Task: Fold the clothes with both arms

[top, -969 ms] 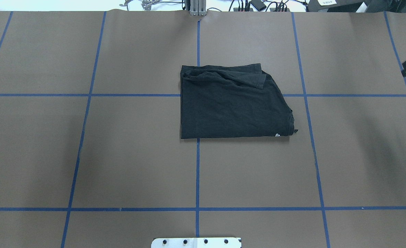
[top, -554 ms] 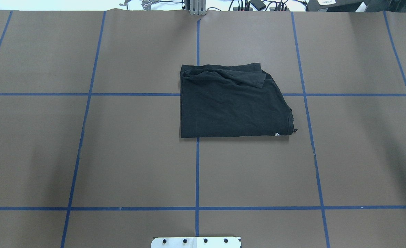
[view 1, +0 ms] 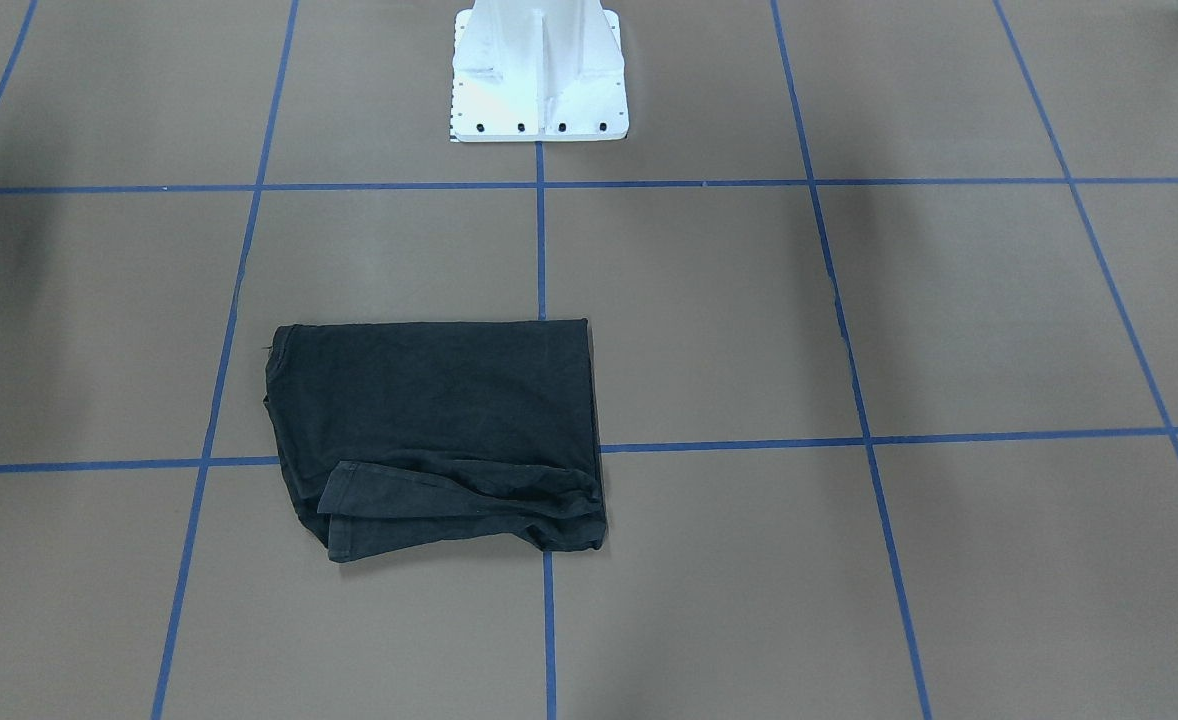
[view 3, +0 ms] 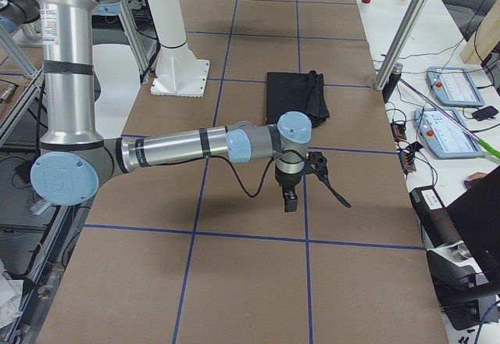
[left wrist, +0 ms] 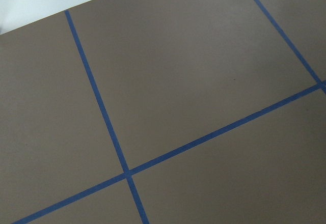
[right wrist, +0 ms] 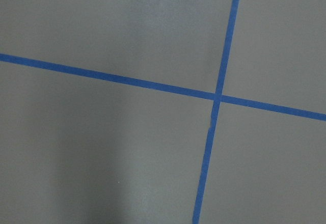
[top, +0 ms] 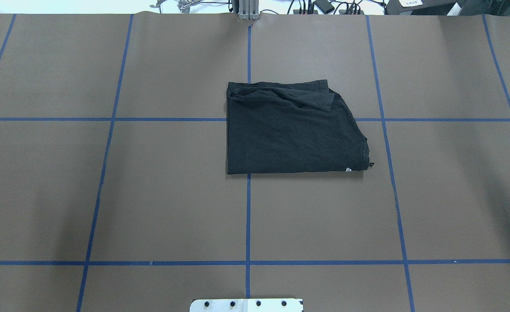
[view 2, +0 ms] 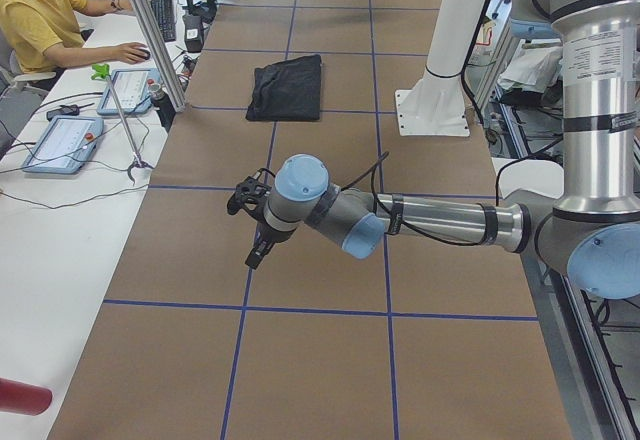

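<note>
Out toward the ends of the brown-papered table [top: 151, 195], my left gripper [view 2: 256, 250] and right gripper [view 3: 291, 195] hover over bare surface, well apart from the shirt. The right one is open; I cannot tell whether the left is open or closed. Between them one black T-shirt [top: 289, 134] lies as a compact rectangle near the middle, so I judge the folding done, bar perhaps the rumpled sleeve [top: 320, 100]; count: one shirt, two grippers, two arms [view 3: 180, 147].
</note>
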### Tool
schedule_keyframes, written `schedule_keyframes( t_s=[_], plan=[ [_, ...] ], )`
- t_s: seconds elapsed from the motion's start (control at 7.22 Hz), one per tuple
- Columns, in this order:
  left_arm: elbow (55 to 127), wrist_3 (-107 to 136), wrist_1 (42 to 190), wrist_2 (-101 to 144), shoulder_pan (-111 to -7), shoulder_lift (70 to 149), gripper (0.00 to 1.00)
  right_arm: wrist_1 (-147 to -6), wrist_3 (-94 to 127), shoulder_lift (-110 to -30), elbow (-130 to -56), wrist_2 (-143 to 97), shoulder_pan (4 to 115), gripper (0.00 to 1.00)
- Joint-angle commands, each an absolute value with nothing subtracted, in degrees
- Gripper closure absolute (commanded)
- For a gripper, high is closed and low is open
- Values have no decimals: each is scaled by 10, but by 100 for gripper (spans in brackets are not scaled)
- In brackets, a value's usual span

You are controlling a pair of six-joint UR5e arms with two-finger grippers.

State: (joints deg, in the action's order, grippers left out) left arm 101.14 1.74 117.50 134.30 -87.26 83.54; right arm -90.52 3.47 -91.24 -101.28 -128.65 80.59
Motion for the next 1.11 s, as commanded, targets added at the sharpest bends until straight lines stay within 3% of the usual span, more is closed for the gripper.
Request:
schedule_keyframes(
  t_s=[0.0, 0.97],
  plan=[
    [1032, 17, 1142, 1338, -868, 831, 0, -904, 30, -921, -1014, -1309, 806, 0],
    [1032, 23, 1102, 1368, -870, 826, 0, -906, 40, -933, -1010, -1354, 829, 0]
  ],
)
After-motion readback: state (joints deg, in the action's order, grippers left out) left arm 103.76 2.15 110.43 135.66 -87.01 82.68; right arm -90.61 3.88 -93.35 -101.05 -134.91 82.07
